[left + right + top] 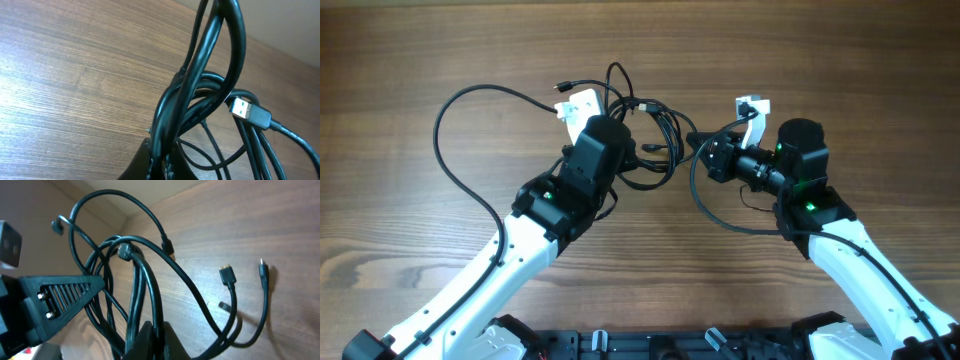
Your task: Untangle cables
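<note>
Black cables (645, 128) are bunched in a knot held up above the wooden table (410, 230), toward the top middle of the overhead view, between the 2 arms. The knot is held from both sides. In the left wrist view, a few strands are seen running down into the left gripper (156, 161), which is closed tight on them at the bottom of the picture. In the right wrist view, the right gripper (152, 339) is closed too, and a single strand is pinched between its dark tips. At the left of that same view, a ribbed black finger (60, 297) of the left gripper is seen, with its tip just beside the strands. From above, the left wrist camera's own cable is spread wide to the left and is bent back over the left arm. The right wrist camera's own cable is looped over the right gripper. A flat plug with a silver tip (246, 111) is seen just right of the strands held by the left gripper. 2 more small plugs (227, 275) (263, 270) are seen out to the right of the bunch, and it cannot be told if the wood is touched by them.
</note>
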Available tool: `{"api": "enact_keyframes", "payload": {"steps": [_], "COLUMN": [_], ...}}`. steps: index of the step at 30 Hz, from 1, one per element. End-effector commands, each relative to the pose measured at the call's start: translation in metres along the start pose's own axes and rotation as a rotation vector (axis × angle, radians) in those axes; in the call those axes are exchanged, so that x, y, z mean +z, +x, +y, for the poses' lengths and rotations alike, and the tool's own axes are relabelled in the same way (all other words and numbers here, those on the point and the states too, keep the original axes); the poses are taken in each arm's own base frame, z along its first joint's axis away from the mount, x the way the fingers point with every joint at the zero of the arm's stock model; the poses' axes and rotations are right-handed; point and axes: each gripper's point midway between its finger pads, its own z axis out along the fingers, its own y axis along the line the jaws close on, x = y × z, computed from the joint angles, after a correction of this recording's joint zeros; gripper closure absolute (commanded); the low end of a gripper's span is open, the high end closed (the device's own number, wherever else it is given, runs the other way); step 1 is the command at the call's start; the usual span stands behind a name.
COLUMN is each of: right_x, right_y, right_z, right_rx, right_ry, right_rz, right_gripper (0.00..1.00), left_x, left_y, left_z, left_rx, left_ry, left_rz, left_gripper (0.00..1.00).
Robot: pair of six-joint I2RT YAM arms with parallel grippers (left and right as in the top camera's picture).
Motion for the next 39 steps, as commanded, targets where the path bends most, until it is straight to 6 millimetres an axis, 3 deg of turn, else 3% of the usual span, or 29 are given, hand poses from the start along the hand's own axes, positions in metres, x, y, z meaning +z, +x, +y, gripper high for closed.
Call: {"api": "enact_keyframes", "payload": {"steps": [1, 4, 12, 17, 23, 27, 29, 30, 34, 39], "right_x": [-0.001, -0.004, -0.007, -0.007, -0.009, -0.010, -0.010, -0.010, -0.010, -0.010], "right_y": [0.000, 0.009, 0.027, 0.030, 0.041, 0.042, 0.042, 0.042, 0.041, 0.040], "right_z": [-0.024, -0.041, -0.051, -0.052, -0.055, -0.055, -0.055, -0.056, -0.057, -0.056], "right_rx": [0.170, 0.296, 0.547, 0.587, 0.699, 0.689, 0.669, 0.669, 0.643, 0.568], "right_ry": [0.118, 0.203, 0.261, 0.269, 0.292, 0.296, 0.295, 0.298, 0.303, 0.296], "right_rz": [-0.024, -0.016, 0.015, 0.021, 0.049, 0.054, 0.057, 0.054, 0.052, 0.061], "right_gripper": [0.96, 0.96, 0.96, 0.96, 0.95, 0.73, 0.49, 0.43, 0.32, 0.28], "left_x": [-0.001, -0.001, -0.001, -0.002, -0.003, -0.004, -0.004, -0.004, -0.004, -0.005], "left_y": [-0.014, -0.016, -0.024, -0.028, -0.032, -0.033, -0.032, -0.032, -0.032, -0.036], "left_z": [0.007, 0.009, 0.003, -0.002, -0.027, -0.033, -0.034, -0.034, -0.035, -0.038], "left_rx": [-0.074, -0.089, -0.146, -0.170, -0.192, -0.172, -0.110, -0.090, -0.030, 0.133], "left_ry": [-0.042, -0.052, -0.024, 0.000, 0.125, 0.153, 0.156, 0.155, 0.156, 0.159], "left_rz": [-0.058, -0.069, -0.099, -0.114, -0.100, -0.095, -0.094, -0.095, -0.101, -0.128], "left_gripper": [0.96, 0.96, 0.96, 0.96, 0.96, 0.96, 0.96, 0.96, 0.96, 0.96]}}
